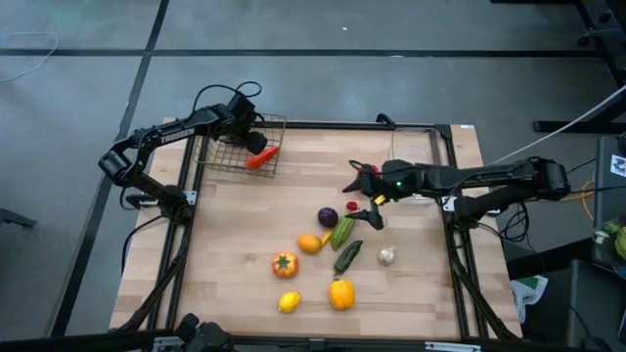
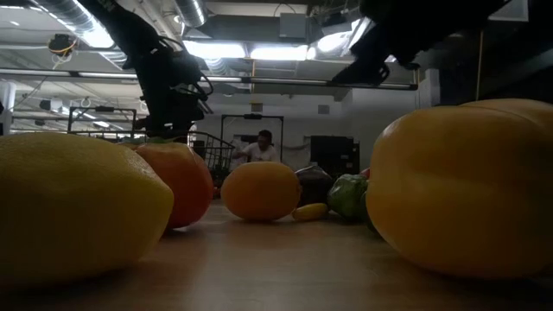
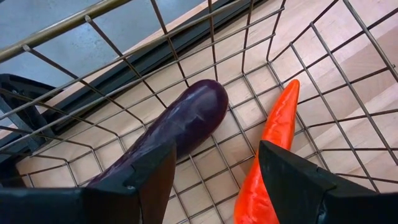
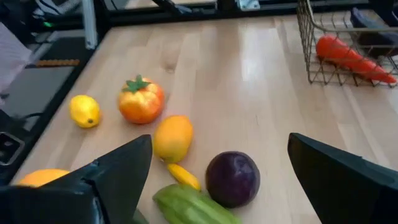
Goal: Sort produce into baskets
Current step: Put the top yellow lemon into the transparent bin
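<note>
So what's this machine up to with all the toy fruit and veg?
It's sorting toy produce into baskets. The left gripper hangs over the wire basket at the table's back left, jaws open and empty, above an eggplant and a carrot already inside. The right gripper hovers wide open over the pile mid-table, above a purple onion. A lemon, a tomato and a garlic bulb wait there too.

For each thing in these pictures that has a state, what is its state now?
Wire basket: upright, holds two items.
Eggplant: lying in the wire basket.
Orange carrot: lying in the wire basket.
Left end effector: open over the wire basket, empty.
Right end effector: open above the purple round fruit, empty.
Clear bin: upright; contents cannot be told.
</note>
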Controlling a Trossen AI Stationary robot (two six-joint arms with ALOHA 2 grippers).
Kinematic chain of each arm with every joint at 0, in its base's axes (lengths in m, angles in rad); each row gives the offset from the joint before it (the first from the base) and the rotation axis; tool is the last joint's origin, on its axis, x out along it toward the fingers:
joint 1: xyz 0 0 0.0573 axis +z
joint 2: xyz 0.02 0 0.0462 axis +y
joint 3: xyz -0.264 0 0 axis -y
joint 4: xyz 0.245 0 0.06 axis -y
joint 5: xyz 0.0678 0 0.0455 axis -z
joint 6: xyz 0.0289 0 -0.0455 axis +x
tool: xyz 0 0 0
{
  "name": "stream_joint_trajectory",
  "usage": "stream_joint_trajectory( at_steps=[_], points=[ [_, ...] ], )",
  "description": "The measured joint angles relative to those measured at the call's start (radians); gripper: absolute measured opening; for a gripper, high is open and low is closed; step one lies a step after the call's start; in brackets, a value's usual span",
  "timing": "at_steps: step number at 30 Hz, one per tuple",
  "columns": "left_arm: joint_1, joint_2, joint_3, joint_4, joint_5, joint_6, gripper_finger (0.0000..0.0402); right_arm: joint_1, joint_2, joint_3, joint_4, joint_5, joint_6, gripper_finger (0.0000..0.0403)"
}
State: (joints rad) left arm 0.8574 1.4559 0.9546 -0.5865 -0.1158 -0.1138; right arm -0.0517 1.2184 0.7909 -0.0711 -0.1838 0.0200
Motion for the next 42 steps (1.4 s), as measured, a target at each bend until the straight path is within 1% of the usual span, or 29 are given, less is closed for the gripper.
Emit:
stream_joint_trajectory(
  at_steps=[4,8,12,15,19,23,25,32,42],
  points=[
    [0.000,0.000,0.000,0.000,0.000,-0.010,0.0225,0.000,0.064,0.022,0.003,0.035,0.000,0.0373],
    [0.000,0.000,0.000,0.000,0.000,-0.010,0.0225,0.000,0.120,0.047,0.004,0.035,0.000,0.0373],
    [0.000,0.000,0.000,0.000,0.000,-0.010,0.0225,0.034,0.178,0.086,0.007,0.035,0.006,0.0373],
    [0.000,0.000,0.000,0.000,0.000,-0.010,0.0225,0.084,0.225,0.124,0.027,0.041,0.006,0.0373],
    [0.000,0.000,0.000,0.000,0.000,-0.010,0.0225,0.150,0.299,0.177,0.027,0.111,0.014,0.0373],
    [0.000,0.000,0.000,0.000,0.000,-0.027,0.0225,0.197,0.379,0.235,0.024,0.187,0.117,0.0373],
    [0.000,0.000,0.000,0.000,0.000,-0.043,0.0225,0.211,0.417,0.256,0.018,0.202,0.163,0.0373],
    [-0.006,0.000,0.000,-0.004,0.000,-0.046,0.0225,0.237,0.515,0.309,0.018,0.256,0.214,0.0373],
    [-0.007,0.000,0.000,-0.003,0.000,-0.039,0.0225,0.242,0.591,0.318,0.025,0.261,0.219,0.0373]
  ],
)
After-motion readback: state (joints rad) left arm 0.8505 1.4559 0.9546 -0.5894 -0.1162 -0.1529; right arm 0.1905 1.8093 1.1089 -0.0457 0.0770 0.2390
